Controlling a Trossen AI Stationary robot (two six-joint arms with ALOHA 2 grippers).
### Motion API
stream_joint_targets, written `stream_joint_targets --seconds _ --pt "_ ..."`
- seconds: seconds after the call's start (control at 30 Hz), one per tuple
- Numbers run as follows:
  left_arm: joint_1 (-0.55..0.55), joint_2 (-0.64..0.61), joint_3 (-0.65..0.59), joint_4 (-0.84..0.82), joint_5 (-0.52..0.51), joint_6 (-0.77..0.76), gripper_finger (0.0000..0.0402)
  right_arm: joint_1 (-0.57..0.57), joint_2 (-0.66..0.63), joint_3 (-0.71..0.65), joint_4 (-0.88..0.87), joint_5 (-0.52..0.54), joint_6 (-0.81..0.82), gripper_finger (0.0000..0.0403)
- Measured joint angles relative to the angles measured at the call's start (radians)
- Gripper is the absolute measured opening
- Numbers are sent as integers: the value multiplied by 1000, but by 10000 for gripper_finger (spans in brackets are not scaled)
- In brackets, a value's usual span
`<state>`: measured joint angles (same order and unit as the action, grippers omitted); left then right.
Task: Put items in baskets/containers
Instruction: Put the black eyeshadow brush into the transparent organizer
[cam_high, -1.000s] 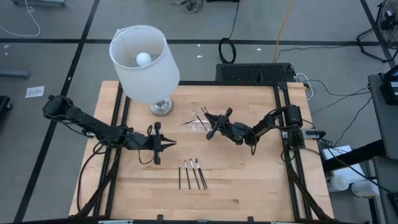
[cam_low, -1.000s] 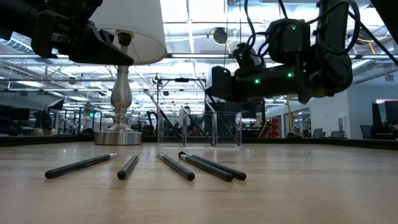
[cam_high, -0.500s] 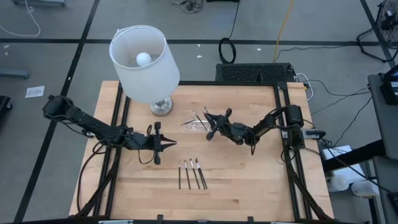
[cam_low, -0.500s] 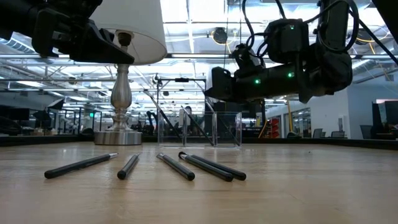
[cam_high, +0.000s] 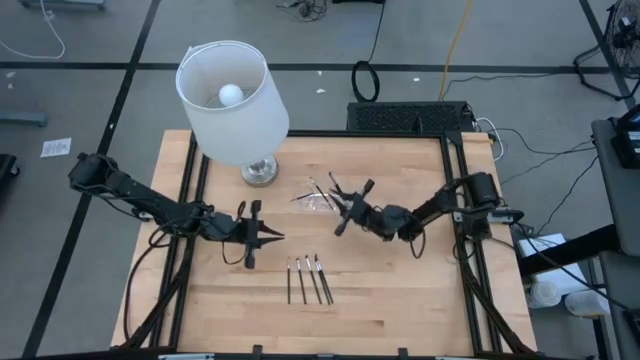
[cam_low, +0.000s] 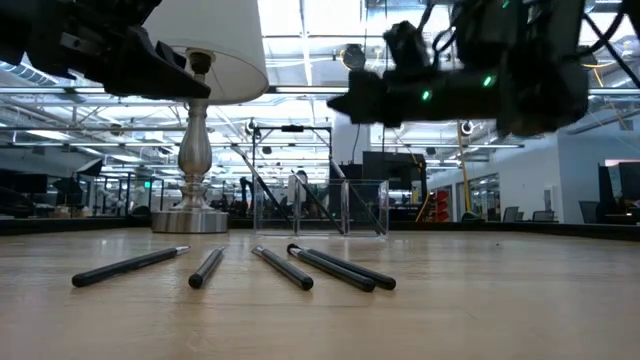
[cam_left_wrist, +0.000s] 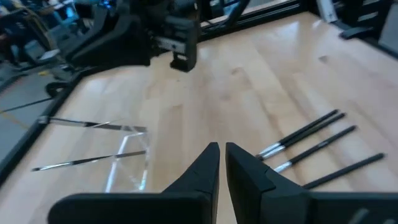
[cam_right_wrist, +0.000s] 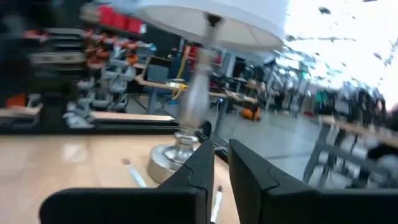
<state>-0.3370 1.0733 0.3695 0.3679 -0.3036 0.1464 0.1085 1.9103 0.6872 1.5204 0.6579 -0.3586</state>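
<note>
No brand, label or writing can be read anywhere.

Five sticks (cam_high: 308, 279) lie side by side on the wooden surface (cam_high: 400, 290), toward its front edge. Near the lamp base (cam_high: 259, 172) sits the clear tray (cam_high: 316, 199), with more thin sticks resting in and across it.

The left hand (cam_high: 268, 237) hovers over the surface, its fingers pressed together and empty; the five sticks lie near it, forward and to its right. The right hand (cam_high: 343, 207) hangs just beside the tray, fingers drawn almost together with nothing between them.

Compared with a second ago, the right arm has swung, its elbow lower toward the front, and in the low view the right hand (cam_low: 350, 103) sits higher. The sticks (cam_low: 290, 268) have not shifted.
</note>
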Motion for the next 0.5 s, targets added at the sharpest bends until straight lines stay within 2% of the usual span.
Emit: stream_joint_targets --seconds 0.1,0.2,0.37,0.5 --pt "-5 0 0 2 40 -2 37 63 -77 0 -103 0 -71 24" --pt "-24 0 0 1 51 -3 37 131 -175 0 -354 -1 -91 5" --pt "-63 0 0 -3 63 -7 37 232 -311 0 -783 -5 147 2" --pt "-72 0 0 -36 208 30 37 307 -343 -7 -1042 -37 305 1"
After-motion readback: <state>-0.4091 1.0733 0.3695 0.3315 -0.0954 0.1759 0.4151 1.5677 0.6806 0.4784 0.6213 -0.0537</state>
